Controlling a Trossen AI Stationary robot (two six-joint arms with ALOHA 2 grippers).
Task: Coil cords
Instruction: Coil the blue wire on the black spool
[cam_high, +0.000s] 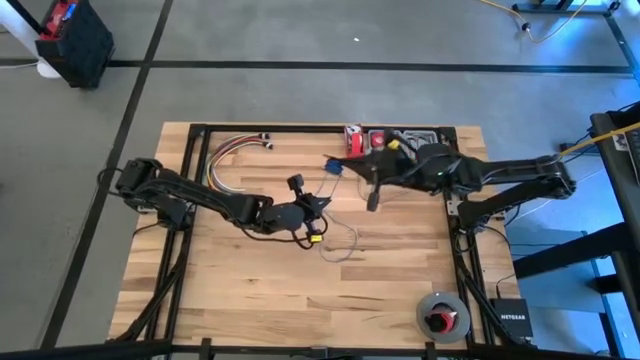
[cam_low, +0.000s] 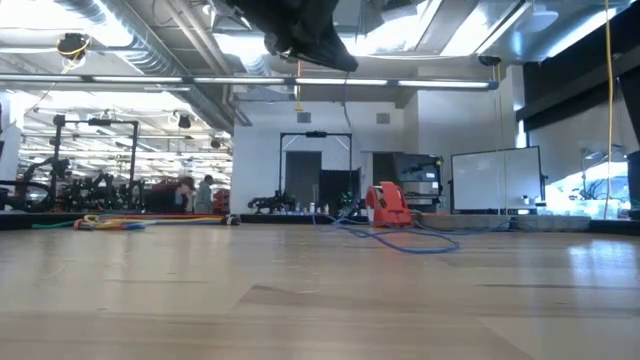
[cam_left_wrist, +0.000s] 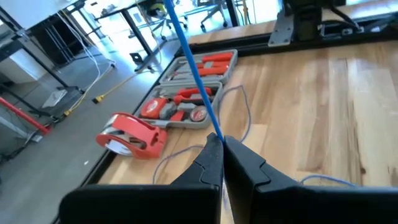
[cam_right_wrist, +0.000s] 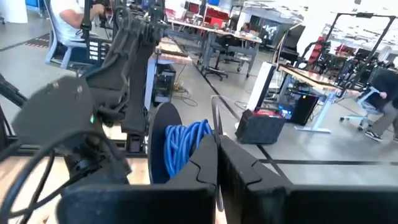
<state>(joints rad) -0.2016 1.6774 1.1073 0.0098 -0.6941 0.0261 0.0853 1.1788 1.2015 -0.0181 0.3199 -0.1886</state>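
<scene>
My left jaws (cam_left_wrist: 219, 144) pinched one blue cord (cam_left_wrist: 194, 71); right jaws (cam_right_wrist: 216, 146) closed beside one blue coil (cam_right_wrist: 181, 147) above desk (cam_high: 400, 270).

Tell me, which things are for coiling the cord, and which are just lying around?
For the job:
blue cord
left gripper, jaws shut on the cord
right gripper, jaws shut

Lying about:
tool kit
red tape dispenser
coloured wire bundle
grey reel
</scene>
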